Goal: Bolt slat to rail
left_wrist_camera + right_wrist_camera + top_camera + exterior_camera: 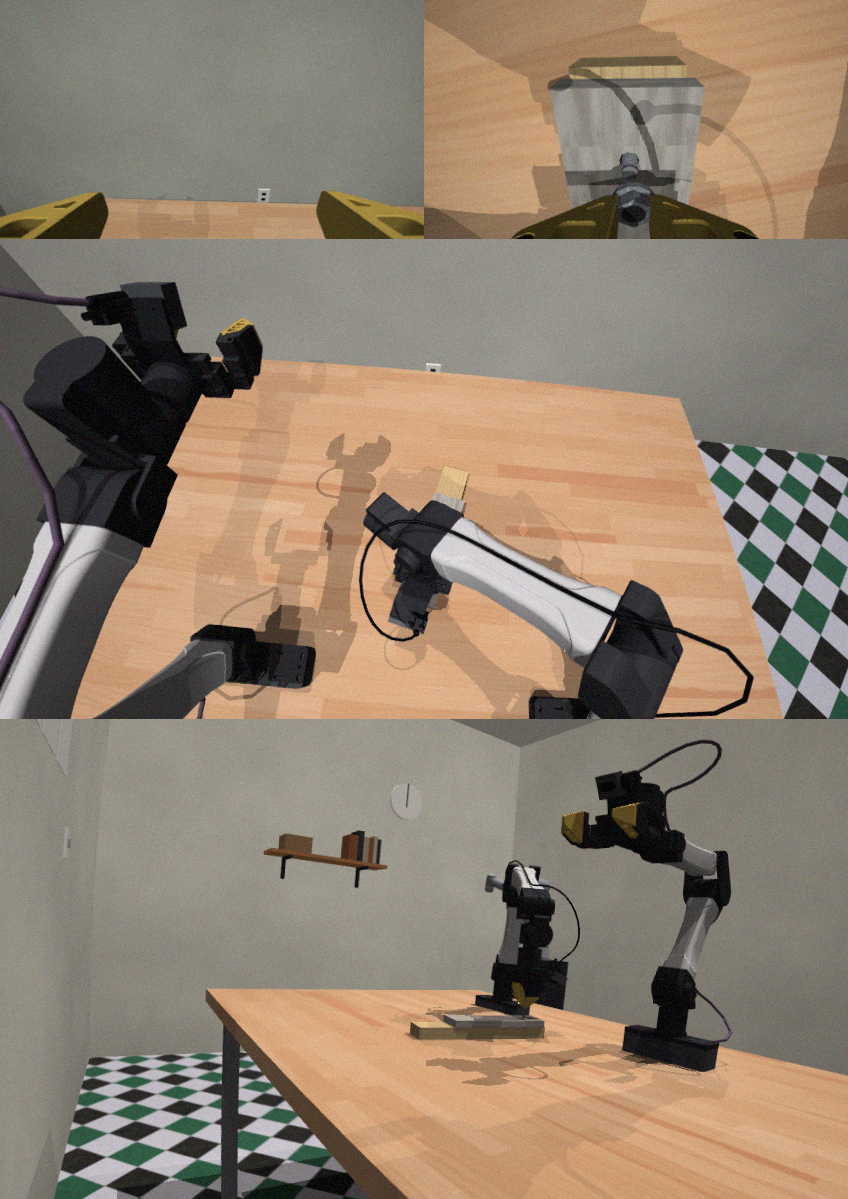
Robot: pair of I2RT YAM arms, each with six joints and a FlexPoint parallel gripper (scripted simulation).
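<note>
The grey slat [593,124] [493,1022] [450,499] lies flat on the pale wooden rail [623,73] [423,1030] [453,480], with one end of the rail sticking out. The bolt [629,160] stands up from the slat in the right wrist view. My right gripper [633,205] [526,1002] is low over the slat, shut on the nut [633,199]. The nut appears in front of the bolt's tip, not around it; its exact height is unclear. The slat's hole is hidden. My left gripper [599,824] [211,201] is open and empty, high above the table, away from the slat.
The wooden table [565,435] [368,1063] carries both arms. The right arm [523,589] reaches low across it and hides most of the slat in the top view. The left arm [71,572] is raised at the table's side. A wall shelf [327,858] is far behind.
</note>
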